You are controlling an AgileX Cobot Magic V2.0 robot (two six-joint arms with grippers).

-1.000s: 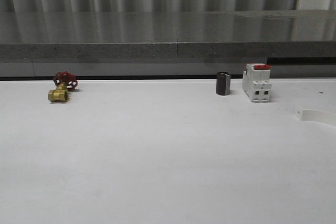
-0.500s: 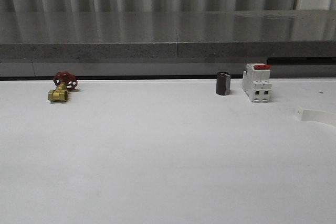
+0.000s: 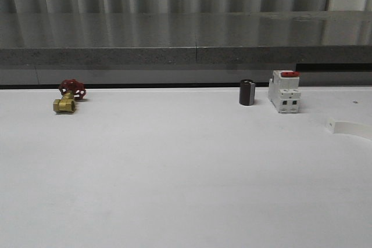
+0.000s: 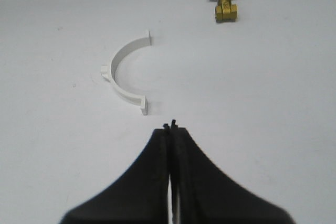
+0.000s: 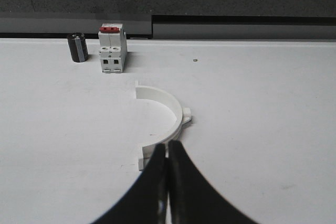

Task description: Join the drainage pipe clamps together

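One white drainage pipe clamp [image 4: 119, 77] lies flat on the white table in the left wrist view, its opening turned toward the brass valve. My left gripper [image 4: 170, 126] is shut and empty, a short way from that clamp's closer end tab. The other drainage pipe clamp [image 5: 171, 104] shows in the right wrist view. My right gripper [image 5: 168, 144] is shut and empty, above that clamp. In the front view one end of this clamp [image 3: 347, 127] pokes in at the right edge.
A brass valve with a red handwheel [image 3: 68, 97] sits at the back left. A black cylinder [image 3: 247, 92] and a white breaker with a red switch [image 3: 283, 92] stand at the back right. A grey ledge [image 3: 186, 56] runs behind the table.
In the front view the clamp end at the right edge has stayed where it was. Everything else on the table is still; my left gripper is moving.
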